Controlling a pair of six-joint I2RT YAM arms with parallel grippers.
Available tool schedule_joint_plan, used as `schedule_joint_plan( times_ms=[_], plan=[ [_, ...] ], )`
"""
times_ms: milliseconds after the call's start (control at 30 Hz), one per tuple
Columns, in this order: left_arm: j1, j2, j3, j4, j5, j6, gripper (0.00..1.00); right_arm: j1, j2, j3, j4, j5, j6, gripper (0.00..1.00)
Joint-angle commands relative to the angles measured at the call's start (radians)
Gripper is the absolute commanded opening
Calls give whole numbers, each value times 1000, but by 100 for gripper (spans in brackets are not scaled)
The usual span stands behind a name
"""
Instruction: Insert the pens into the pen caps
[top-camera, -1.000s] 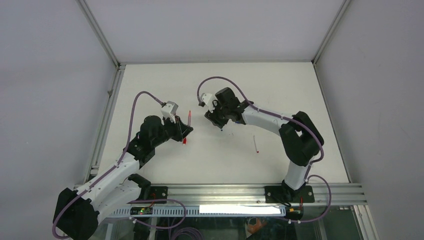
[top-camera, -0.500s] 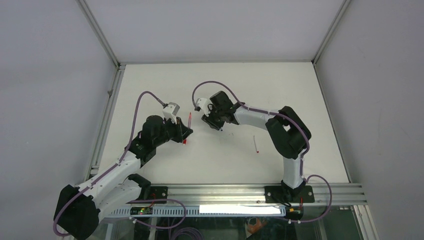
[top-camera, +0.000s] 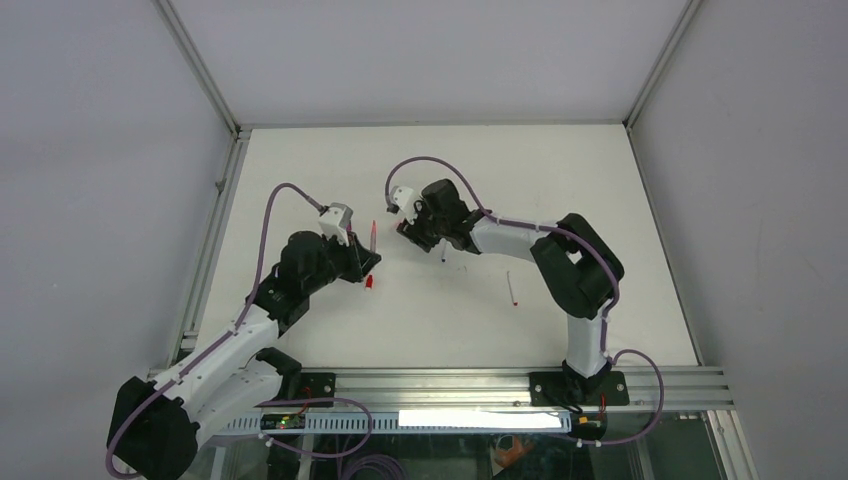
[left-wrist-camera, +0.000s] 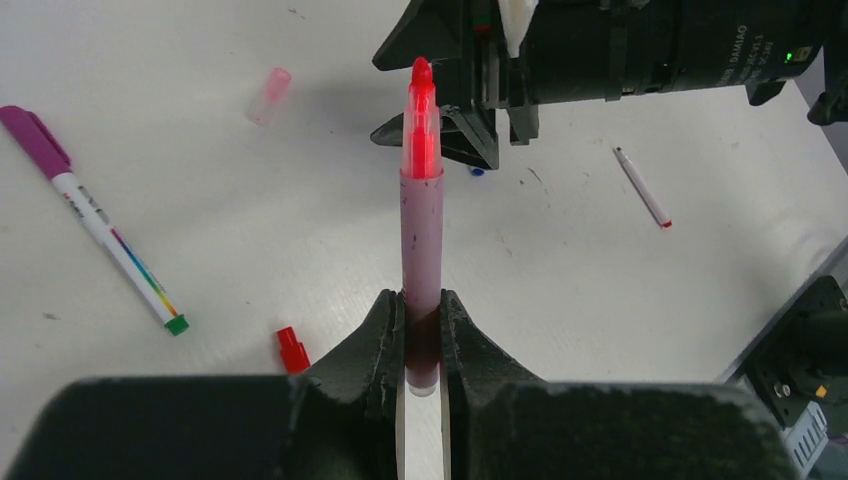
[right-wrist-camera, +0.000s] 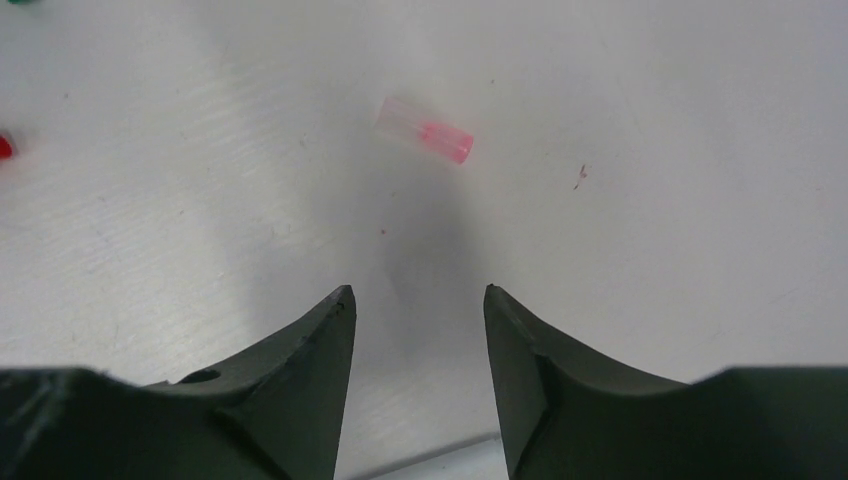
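Your left fingers clamp the pale red-pink pen by its lower barrel, tip pointing away, while your right fingers hang parted, holding nothing, near the pale pink cap lying on the worktop.

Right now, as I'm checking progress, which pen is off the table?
The pale pink pen with the bright red tip, clamped in the left gripper; the magenta-ended white pen and the thin red-tipped pen lie flat on the table.
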Motion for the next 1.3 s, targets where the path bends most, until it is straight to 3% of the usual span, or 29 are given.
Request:
schedule_joint_plan(
  times_ms=[0,133,233,500,800,1267],
  plan=[
    [52,-51,14,-28,-62,-33,0,0,8,64,196,-6,44,53],
    [103,-64,28,-60,-86,-66,0,2,57,113,302,-1,131,55],
    [123,-60,28,-58,-91,-87,0,8,129,219,292,29,201,55],
    [126,-33,18,-41,-80,-106,0,28,406,642,140,185,285,56],
    [129,-55,11,-76,-83,-100,0,15,709,1164,-167,155,265,56],
    [133,-62,-6,-84,-81,-94,0,-21,848,1352,-280,26,292,59]
  ],
)
